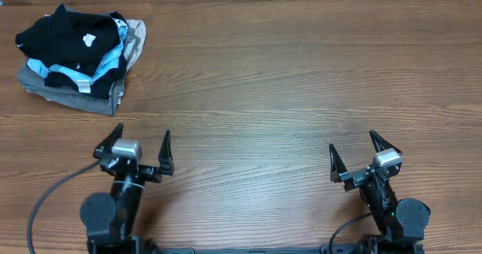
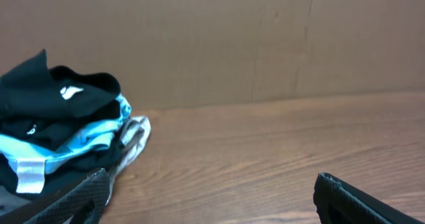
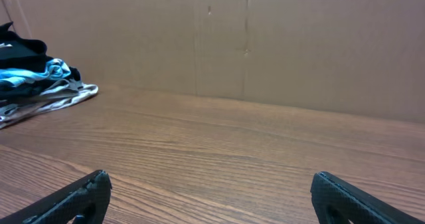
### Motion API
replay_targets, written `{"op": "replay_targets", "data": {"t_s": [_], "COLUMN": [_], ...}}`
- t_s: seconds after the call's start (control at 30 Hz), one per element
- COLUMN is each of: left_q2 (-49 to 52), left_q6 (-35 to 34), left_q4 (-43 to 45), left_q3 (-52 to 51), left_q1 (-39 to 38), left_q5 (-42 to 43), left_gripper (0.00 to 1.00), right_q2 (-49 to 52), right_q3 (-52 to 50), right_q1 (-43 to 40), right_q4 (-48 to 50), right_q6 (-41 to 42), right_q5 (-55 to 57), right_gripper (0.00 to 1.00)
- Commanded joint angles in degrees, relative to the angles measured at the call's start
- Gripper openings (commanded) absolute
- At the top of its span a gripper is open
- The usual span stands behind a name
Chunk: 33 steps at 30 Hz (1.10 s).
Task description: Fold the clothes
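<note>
With left gripper (image 1: 141, 133) and right gripper (image 1: 352, 139) both spread wide and empty, and black shirt (image 1: 69, 34) heaped atop the pile (image 1: 71, 96) well ahead and left of the left fingers (image 1: 165, 152), best to reach there, pinch only the black layer, lift clear of blue shirt (image 1: 105, 64).

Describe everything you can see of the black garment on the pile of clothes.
The black garment is soft, plain, matte cloth with a small white mark showing on top. It lies crumpled and bunched, not folded, at the table's far left corner. It rests directly on a light blue shirt, which lies over grey garments. Nothing grips it.
</note>
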Motion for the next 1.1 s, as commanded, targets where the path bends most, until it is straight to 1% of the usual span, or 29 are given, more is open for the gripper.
{"op": "replay_targets", "data": {"t_s": [0.0,0.23,0.33,0.5,0.57,0.63,0.77,0.9,1.03,1.07], "left_q2": [-5.9,-14.8,-14.8,-14.8,-14.8,-14.8,-14.8,-14.8,-14.8,-14.8], "left_q6": [-1.4,-1.4,-1.4,-1.3,-0.7,-0.8,-0.8,-0.8,-1.3,-1.4], "left_q4": [2.9,6.2,7.9,14.6,15.6,14.1,8.0,3.8,-4.0,-3.4], "left_q3": [-5.4,-11.9,-12.3,-12.3,-12.3,-12.3,-12.3,-12.3,-12.3,-12.3], "left_q1": [-0.1,-0.1,-0.1,-0.1,-0.1,-0.1,-0.1,-0.1,-0.1,-0.1], "left_q5": [0.3,0.4,0.3,-0.3,-0.6,-1.3,-1.3,-1.4,-1.4,-1.4], "left_gripper": [1.0,1.0,1.0,1.0,1.0,1.0,1.0,1.0,1.0,1.0], "right_q2": [-0.6,-0.6,-0.6,-0.6,-0.6,-0.6,-0.6,-0.6,-0.6,-0.6], "right_q3": [-0.6,-0.6,-0.6,-0.6,-0.6,-0.6,-0.6,-0.6,-0.6,-0.6], "right_q1": [0.4,0.4,0.4,0.4,0.4,0.4,0.4,0.4,0.4,0.4], "right_q4": [0.4,0.4,0.4,0.4,0.4,0.4,0.4,0.4,0.4,0.4], "right_q6": [0.1,0.1,0.1,0.1,0.1,0.1,0.1,0.1,0.1,0.1], "right_q5": [0.7,0.7,0.7,0.7,0.7,0.7,0.7,0.7,0.7,0.7], "right_gripper": [1.0,1.0,1.0,1.0,1.0,1.0,1.0,1.0,1.0,1.0]}}
